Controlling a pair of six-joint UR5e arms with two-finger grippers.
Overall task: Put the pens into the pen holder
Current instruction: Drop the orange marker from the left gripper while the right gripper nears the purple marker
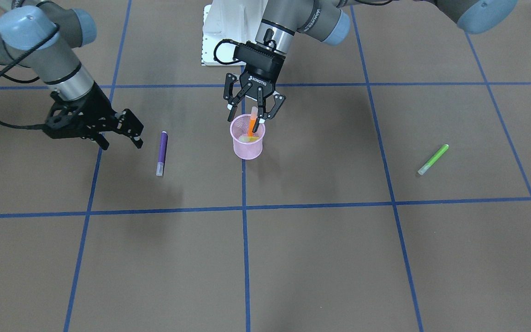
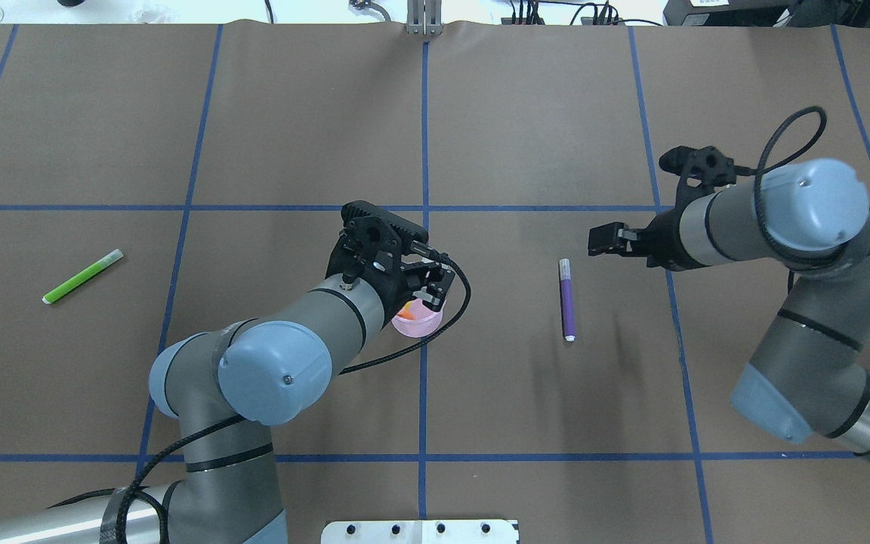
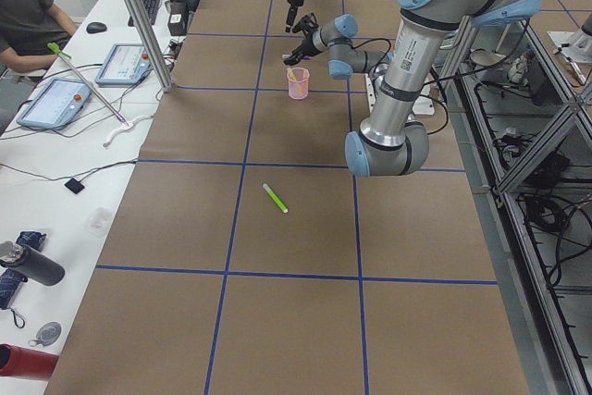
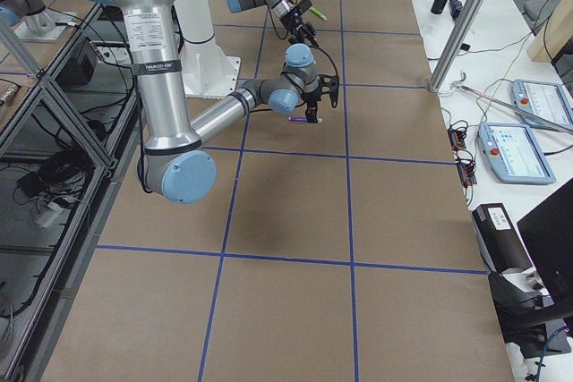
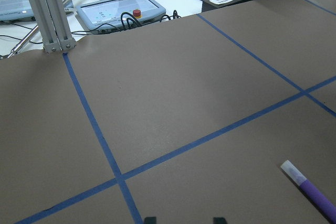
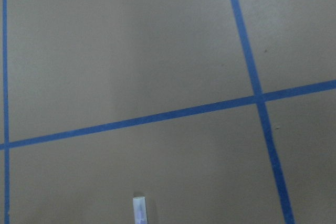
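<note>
Standing in the pen holder (image 1: 247,150) at mid-frame, the orange pen (image 1: 251,125) looks delivered: with the yellow pen also in there, two of four done. Above it the left gripper (image 1: 245,119) has its jaws apart. On the tabletop (image 1: 293,258), the purple pen (image 1: 162,153) lies left of the holder near the right gripper (image 1: 122,142), jaws wide; the green pen (image 1: 433,159) lies far right.

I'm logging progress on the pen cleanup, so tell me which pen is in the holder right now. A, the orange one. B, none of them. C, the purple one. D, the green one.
A: the orange pen stands inside the holder, while the purple pen and the green pen lie flat, well apart from it.
</note>
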